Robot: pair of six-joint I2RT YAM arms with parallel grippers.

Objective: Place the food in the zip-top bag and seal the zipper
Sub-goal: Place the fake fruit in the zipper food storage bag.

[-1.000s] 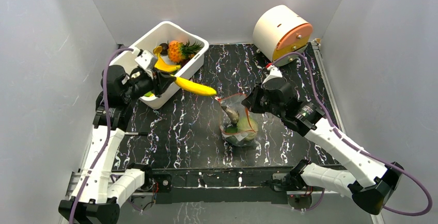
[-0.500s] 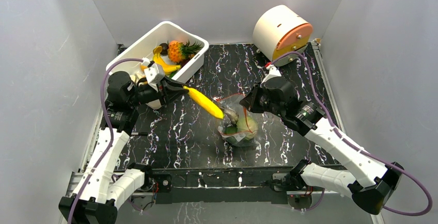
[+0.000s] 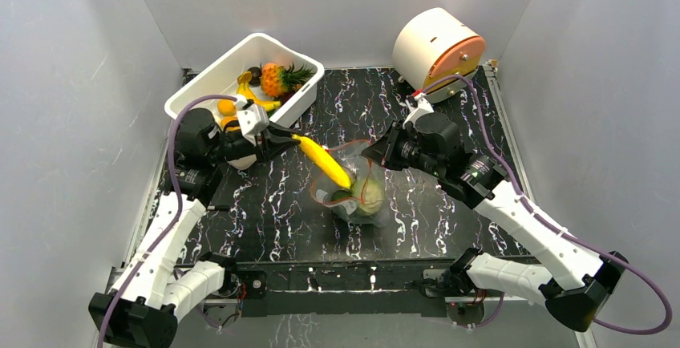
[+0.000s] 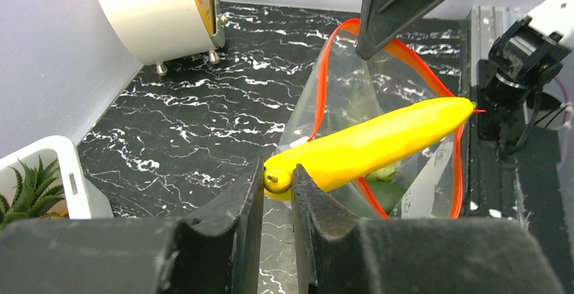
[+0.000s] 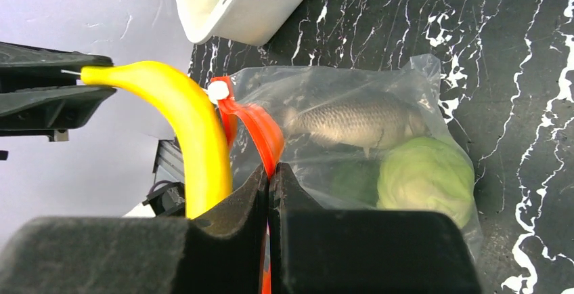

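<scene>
The left claw (image 4: 277,173) pinches the stem end of a smooth, curved yellow banana (image 4: 379,143), whose tip is at the mouth of the crinkly clear bag (image 4: 352,97) on the black marbled desk (image 4: 203,104). The right claw (image 5: 269,169) is clamped on the red zipper (image 5: 257,128). Only the right wrist view plainly shows a scaly grey fish (image 5: 359,121) and a pale green cabbage (image 5: 425,175) inside.

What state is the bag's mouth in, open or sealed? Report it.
Open. The zipper spreads in a wide red loop, the right gripper pinching one side, while the left gripper holds a banana across it.
</scene>
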